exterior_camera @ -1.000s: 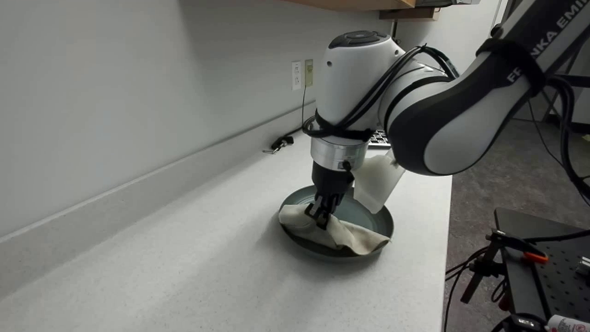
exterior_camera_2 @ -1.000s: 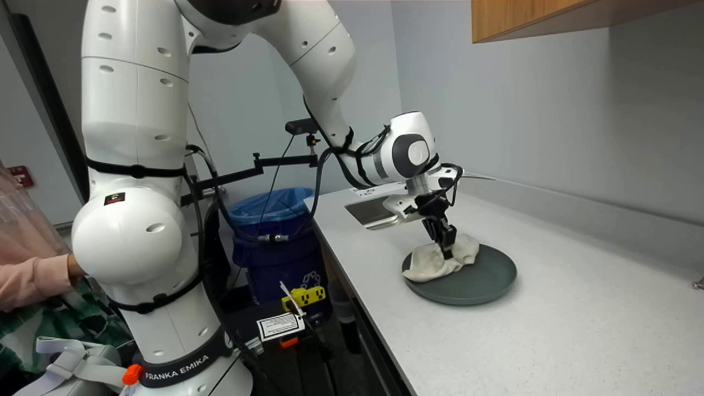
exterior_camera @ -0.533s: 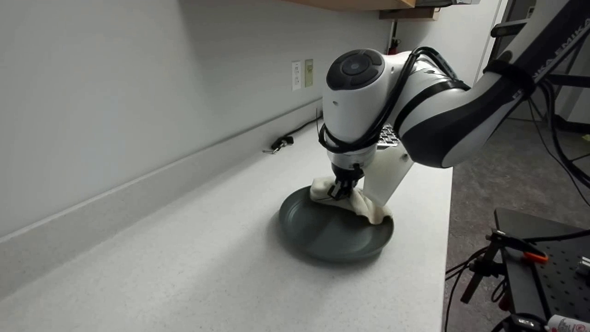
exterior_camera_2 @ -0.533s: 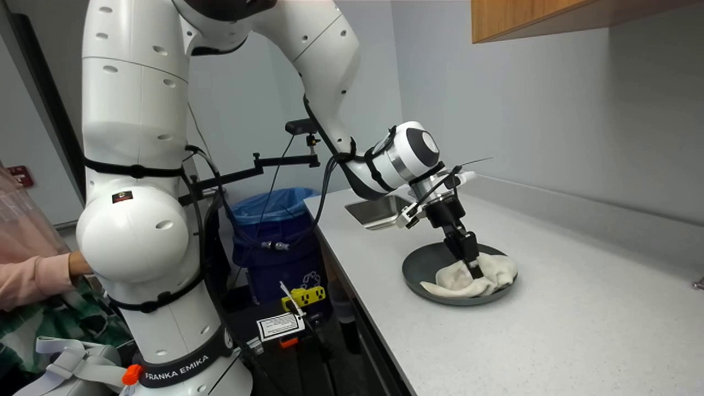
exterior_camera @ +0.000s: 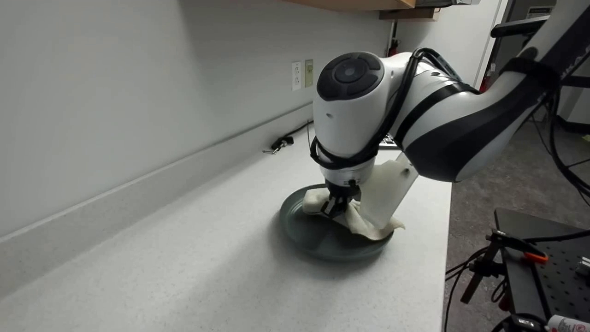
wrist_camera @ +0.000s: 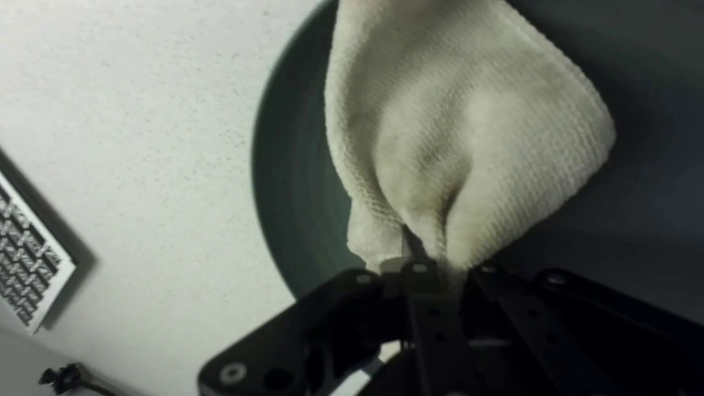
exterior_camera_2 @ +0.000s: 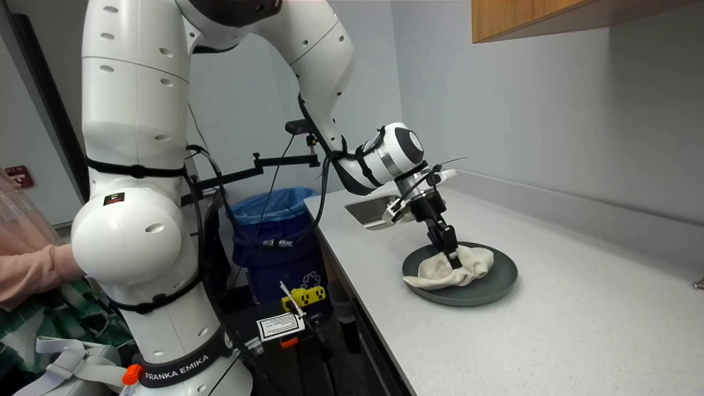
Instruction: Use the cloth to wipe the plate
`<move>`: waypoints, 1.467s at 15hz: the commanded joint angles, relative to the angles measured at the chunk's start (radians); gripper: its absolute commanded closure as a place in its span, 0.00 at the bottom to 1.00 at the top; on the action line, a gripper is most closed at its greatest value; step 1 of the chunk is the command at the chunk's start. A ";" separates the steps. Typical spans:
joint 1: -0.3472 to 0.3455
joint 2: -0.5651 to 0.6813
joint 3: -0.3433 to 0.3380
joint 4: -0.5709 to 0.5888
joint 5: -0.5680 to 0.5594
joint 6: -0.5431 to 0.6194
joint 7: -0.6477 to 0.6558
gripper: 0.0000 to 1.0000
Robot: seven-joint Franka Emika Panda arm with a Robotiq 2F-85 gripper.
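The cream cloth lies bunched on the dark green plate, and one edge of it hangs over the rim in that exterior view. The cloth and the plate also show in another exterior view, the cloth covering the plate's middle and left. My gripper points down at a tilt, its fingertips low over the plate; it also shows here. In the wrist view the gripper is shut on gathered folds of the cloth, with the plate beneath. The fingertips are partly hidden by cloth.
The plate stands on a white counter that runs along a wall. A metal sink lies beyond the plate. A black-and-white patterned board and a small black object with keys lie on the counter. A wooden cabinet hangs above.
My gripper has swept the cloth across the plate to one side of it, then partly back toward the middle. The wrist is more tilted than a second ago. The plate stays in place.
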 commanded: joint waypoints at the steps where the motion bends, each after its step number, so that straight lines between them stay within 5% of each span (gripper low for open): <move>1: -0.063 -0.005 0.066 0.000 0.113 0.147 -0.124 0.97; 8: -0.071 -0.037 0.114 -0.001 0.439 0.366 -0.475 0.97; 18: -0.033 -0.064 0.204 0.065 0.715 0.402 -0.771 0.97; 19: -0.036 -0.062 0.217 0.063 0.746 0.400 -0.798 0.65; 22: -0.040 -0.053 0.245 0.064 0.828 0.380 -0.859 0.50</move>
